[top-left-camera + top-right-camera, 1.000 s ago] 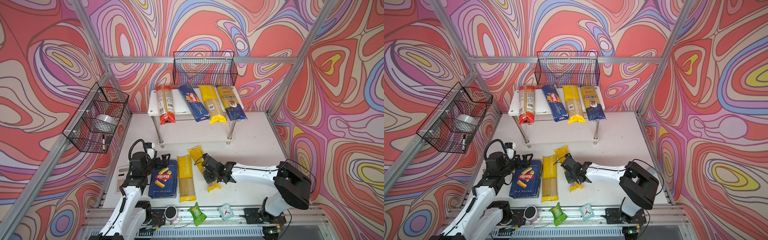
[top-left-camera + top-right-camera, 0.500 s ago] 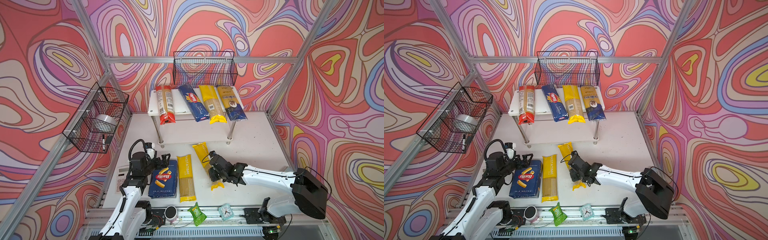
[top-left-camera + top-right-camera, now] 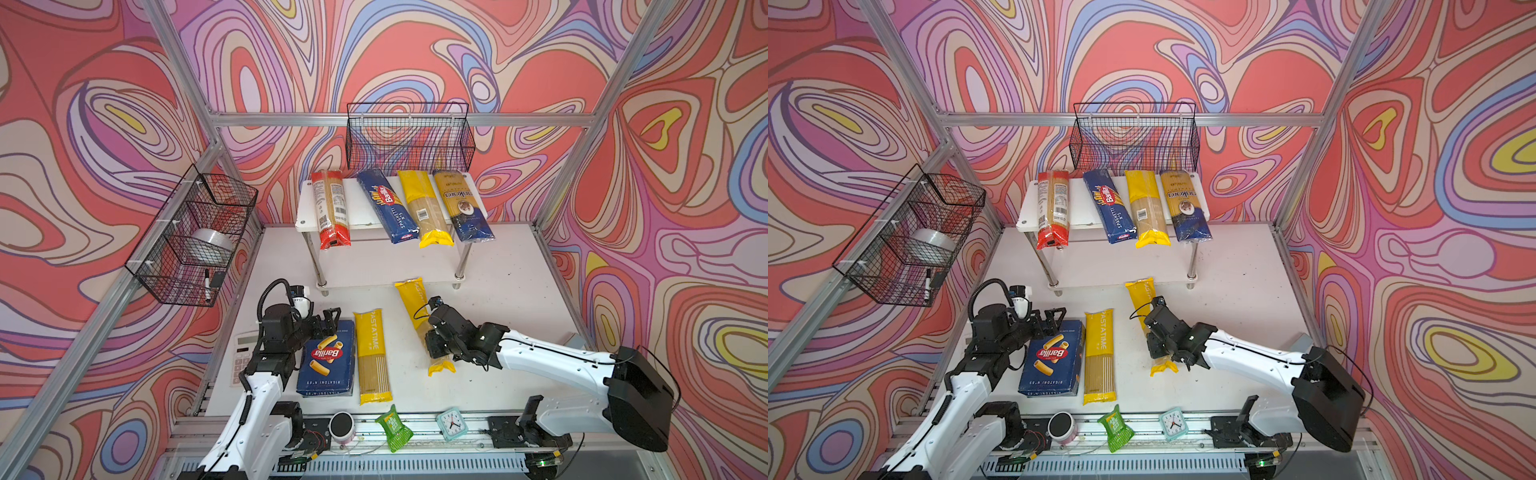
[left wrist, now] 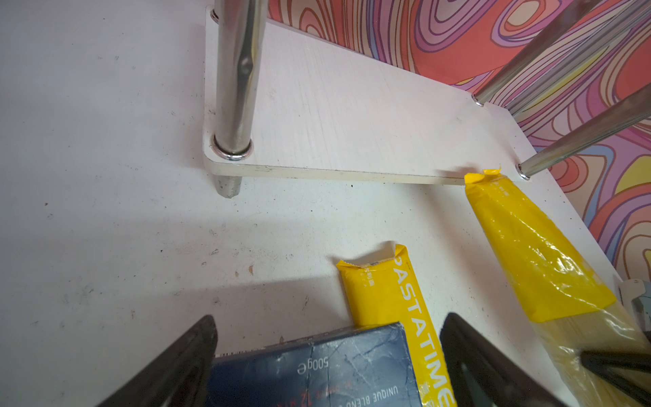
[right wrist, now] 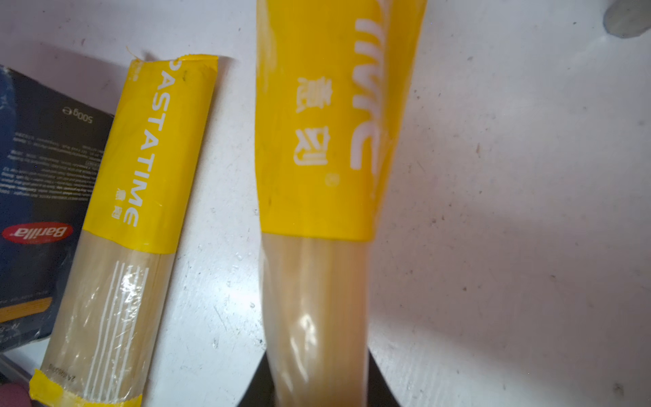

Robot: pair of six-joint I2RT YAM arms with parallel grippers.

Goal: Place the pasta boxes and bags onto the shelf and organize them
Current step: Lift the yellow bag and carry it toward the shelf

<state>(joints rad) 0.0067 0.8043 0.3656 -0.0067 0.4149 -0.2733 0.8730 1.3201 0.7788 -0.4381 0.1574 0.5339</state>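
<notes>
Right gripper (image 3: 436,347) pinches a yellow bag (image 3: 411,299) whose far end meets the shelf (image 3: 374,268); next, I reckon, lift and slide it in. Left gripper (image 3: 328,318) gapes above the box (image 3: 328,365).

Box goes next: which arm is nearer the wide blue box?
Left arm: open jaws over the box's far end. Right arm holds a yellow bag, beyond a second bag.

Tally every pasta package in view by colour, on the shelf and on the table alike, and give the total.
Yellow bags: 3
Red bag: 1
Gold and dark blue bag: 1
Dark blue boxes: 2
Total: 7
</notes>
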